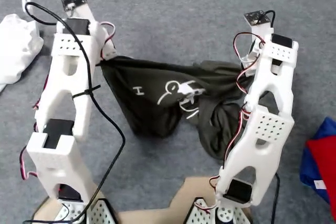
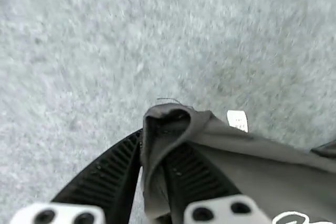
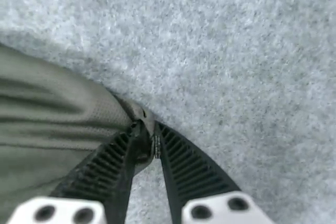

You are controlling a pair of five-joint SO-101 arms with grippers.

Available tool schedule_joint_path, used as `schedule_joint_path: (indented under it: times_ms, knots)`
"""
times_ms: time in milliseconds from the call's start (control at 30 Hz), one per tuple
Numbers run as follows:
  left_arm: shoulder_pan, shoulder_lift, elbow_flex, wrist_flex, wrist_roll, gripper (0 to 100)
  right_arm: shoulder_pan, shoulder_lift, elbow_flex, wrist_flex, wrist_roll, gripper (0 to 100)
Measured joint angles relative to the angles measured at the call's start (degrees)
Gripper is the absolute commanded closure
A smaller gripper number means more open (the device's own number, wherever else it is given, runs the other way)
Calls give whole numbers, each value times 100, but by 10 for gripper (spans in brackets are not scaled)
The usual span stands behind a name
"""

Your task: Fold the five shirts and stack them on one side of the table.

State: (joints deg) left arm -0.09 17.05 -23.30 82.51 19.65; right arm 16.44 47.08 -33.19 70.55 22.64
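The grey tabletop is taken up at its middle by a dark shirt, which is held stretched between the two arms. Its printed side is turned up, and its slack is bunched toward the right arm. It is judged to be held this way so that the cloth can be pulled out and laid flat before a fold is made. A white shirt is left crumpled at the left edge. A blue and red shirt is seen at the right edge, and whether it is folded cannot be told. Both are kept well apart from the dark shirt, which leaves the middle free for the work. The left fingers are closed on a pinched fold of the dark shirt's edge, just beside a small white tag. The right fingers are closed on the opposite edge, from which the cloth is drawn away taut.
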Motion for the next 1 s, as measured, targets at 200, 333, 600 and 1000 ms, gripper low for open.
schedule_joint_path:
  times_ms: [200,333,600,1000]
  knots:
    - [-273,9,-862,413,-149,981,-193,0,-35,149,0,992]
    - [-273,9,-1855,1046,-774,981,-369,0,-387,563,0,993]
    - [-53,0,-2778,1758,-1881,981,-809,0,-1908,2171,26,993]
    - [510,-1679,-2479,1767,-2901,981,-941,-545,-3833,3077,316,993]
